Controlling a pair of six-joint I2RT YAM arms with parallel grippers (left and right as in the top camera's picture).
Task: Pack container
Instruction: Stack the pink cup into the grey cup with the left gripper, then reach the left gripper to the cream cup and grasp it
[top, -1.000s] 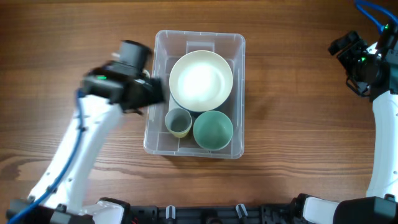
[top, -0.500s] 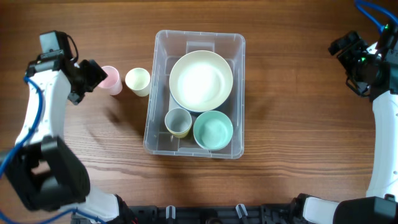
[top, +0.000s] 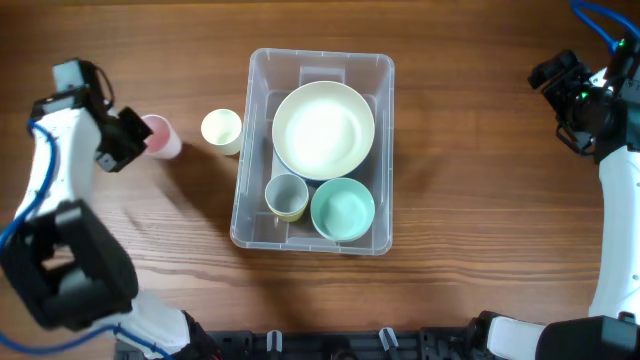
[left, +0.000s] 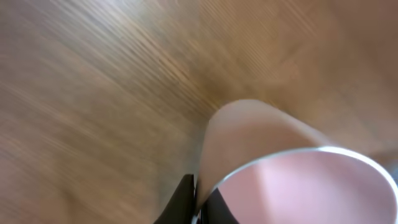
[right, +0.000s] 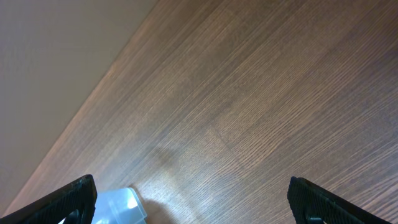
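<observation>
Left tool (top: 138, 140) has swung from the container (top: 320, 62) out to the pink cup (top: 158, 133), left of it; it grips the cup.

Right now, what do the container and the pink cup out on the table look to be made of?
The container is likely clear, glossy plastic: the wood grain of the table shows through its walls. The pink cup is probably plastic, opaque and smooth with a thin rim, though blur leaves this open.
</observation>
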